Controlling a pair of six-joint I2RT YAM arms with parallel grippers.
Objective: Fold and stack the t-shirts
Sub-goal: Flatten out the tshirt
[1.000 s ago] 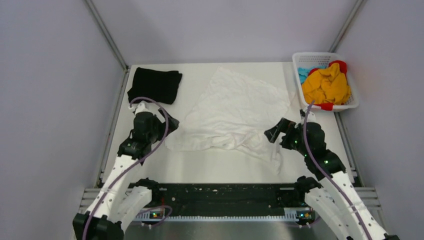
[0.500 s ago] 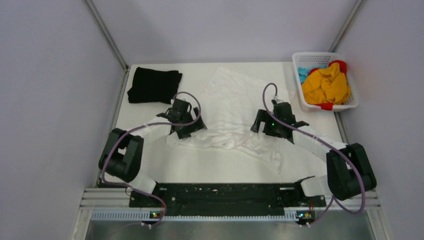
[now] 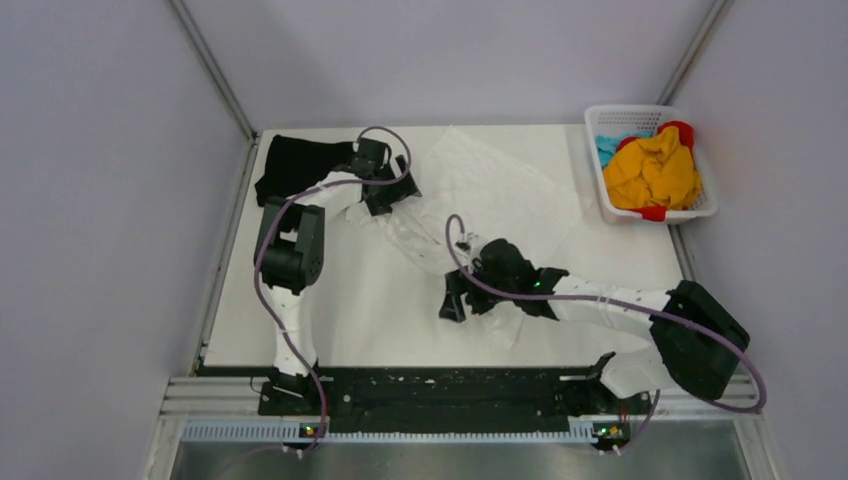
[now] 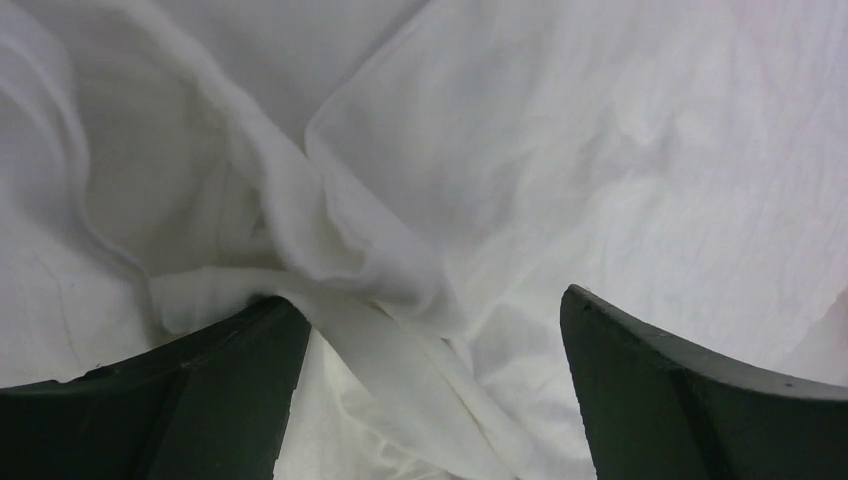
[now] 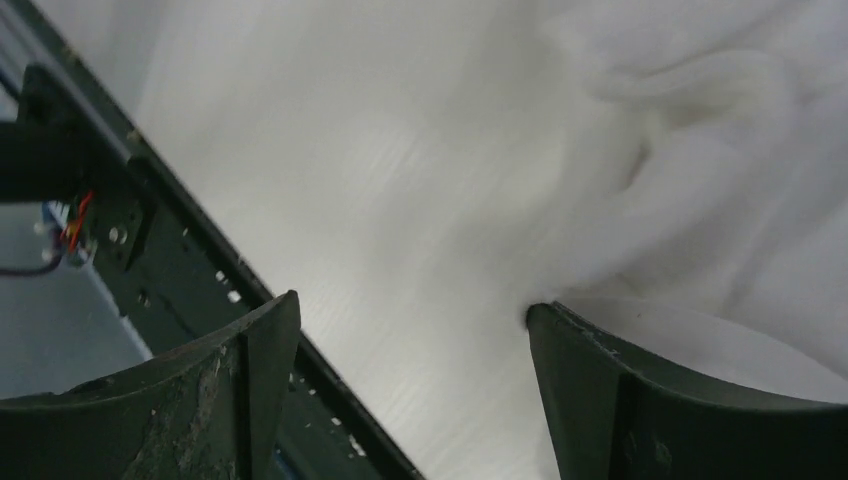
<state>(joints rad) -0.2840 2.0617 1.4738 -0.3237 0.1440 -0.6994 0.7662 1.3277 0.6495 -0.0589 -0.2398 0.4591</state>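
black t-shirt (image 3: 290, 168) edge hidden behind left arm (image 3: 325, 190)

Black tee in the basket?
No, the black tee lies on the table far left; the basket stands far right.

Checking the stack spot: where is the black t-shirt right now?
In the top view, the black t-shirt lies folded at the far left corner of the table, just left of the left gripper and the white t-shirt.

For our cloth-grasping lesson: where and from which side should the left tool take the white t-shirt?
Pinch the raised fold of the white t-shirt lying between the open jaws of the left tool, coming down from above. That ridge stands proud of the flatter cloth, so closing should catch it.
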